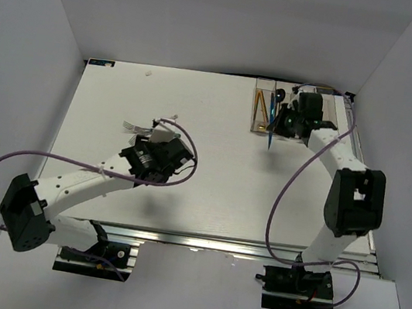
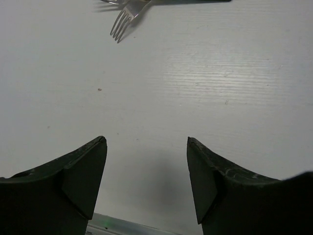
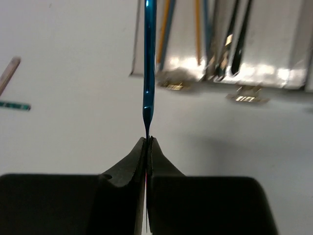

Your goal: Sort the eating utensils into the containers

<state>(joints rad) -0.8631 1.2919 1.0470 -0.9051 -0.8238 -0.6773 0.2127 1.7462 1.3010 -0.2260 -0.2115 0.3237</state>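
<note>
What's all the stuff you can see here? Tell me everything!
table: one, white, under everything
clear bins: one joined row, see-through, far right of table
orange chopsticks: two, orange, in the leftmost bin
dark utensils: a few, black, in neighbouring bins
fork: one clear, silver, on table, left of middle
blue utensil: one, blue, held up near the bins
arms: two, white and black, near edge
left fingers: two, black, open, empty
right fingers: two, black, shut on blue utensil

The fork [image 2: 124, 18] tines are shiny metal, the table [image 2: 220, 88] matt white, the blue utensil [image 3: 149, 58] glossy, the containers [image 3: 188, 62] clear plastic
</note>
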